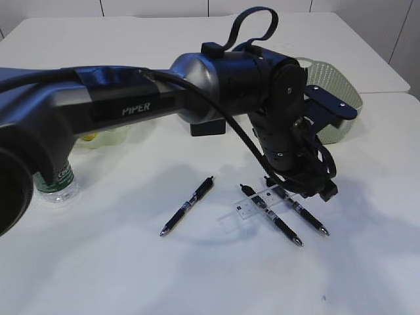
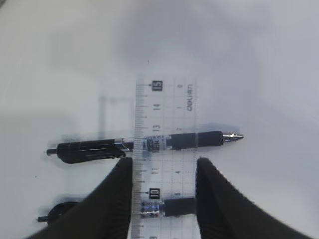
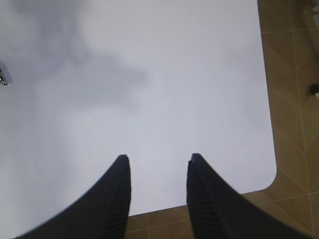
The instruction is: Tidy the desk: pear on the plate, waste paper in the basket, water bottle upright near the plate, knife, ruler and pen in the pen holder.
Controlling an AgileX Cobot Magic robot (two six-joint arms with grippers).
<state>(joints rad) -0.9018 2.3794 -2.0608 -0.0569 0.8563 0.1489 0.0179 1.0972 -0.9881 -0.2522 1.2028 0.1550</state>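
A clear ruler [image 2: 167, 107] is held above two black pens [image 2: 94, 148] [image 2: 178, 206] on the white table. My left gripper [image 2: 164, 162] reaches down over it, its fingers [image 2: 118, 199] pressed against the ruler's two long edges near one end. In the exterior view that gripper [image 1: 314, 190] is low over the ruler [image 1: 252, 202], with a third pen [image 1: 187, 207] lying apart to the left. A water bottle [image 1: 60, 182] stands at the far left. The green basket [image 1: 338, 88] is behind the arm. My right gripper [image 3: 157, 158] hangs open and empty over the table's edge. The pear is mostly hidden.
The left arm [image 1: 131, 98] fills the upper left of the exterior view and hides much behind it. A pale green plate [image 1: 111, 136] and a dark box [image 1: 209, 128] peek out below it. Brown floor tiles [image 3: 294, 99] lie past the table's rounded corner.
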